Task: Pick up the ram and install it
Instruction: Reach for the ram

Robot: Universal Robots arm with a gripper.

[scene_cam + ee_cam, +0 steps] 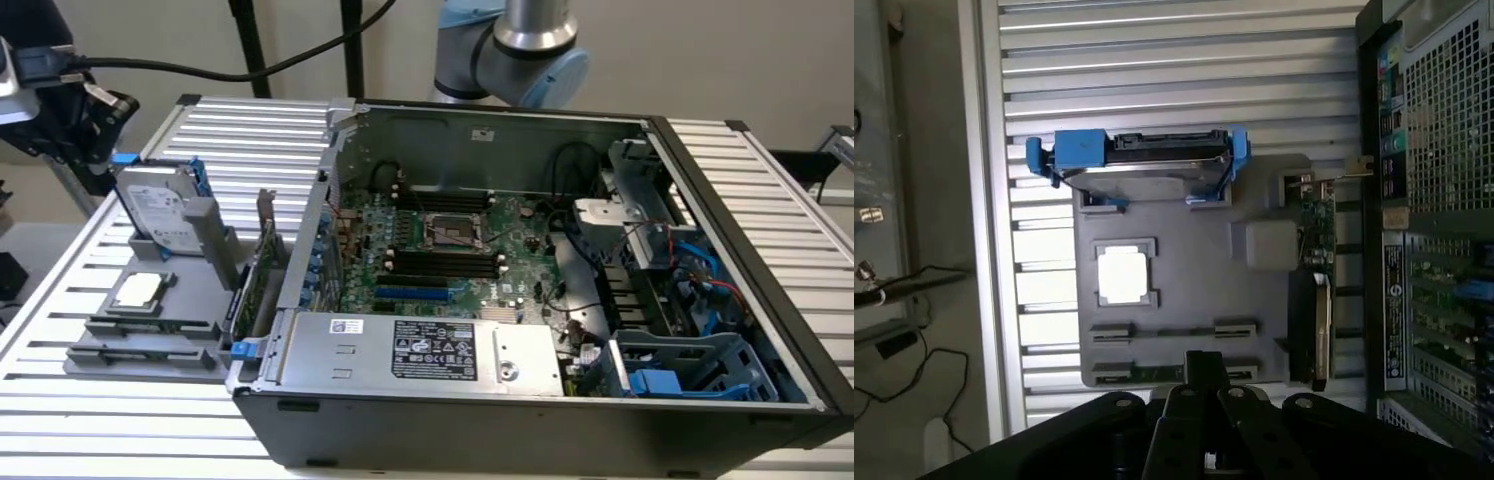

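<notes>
I am hanging my claw [1199, 368] nose-down over the grey holder [1194, 260] that is sitting on the slatted table [1154, 60]. My wrist is looking straight down onto the holder. I am carrying nothing, and my claw is pressed together.

The ram [1154, 373] is lying as a thin, dark greenish strip in the holder's outermost row, the one farthest from the hard drive [1144, 165]. My claw is hovering directly over that end of the holder, held up and apart from the strip.

The hard drive is standing on edge in its blue caddy at the holder's opposite end. The square silver processor chip [1124, 275] is resting in its recess between the drive and the two long rows. The green card with a metal bracket [1317, 250] is standing on edge along the side of the holder nearest the open computer case [441, 430].

In the exterior view my arm [514, 45] is rising behind the case's back wall and running out of the top. Inside the case the motherboard [514, 215] is lying flat, with its black memory slots [441, 262] near the middle.
</notes>
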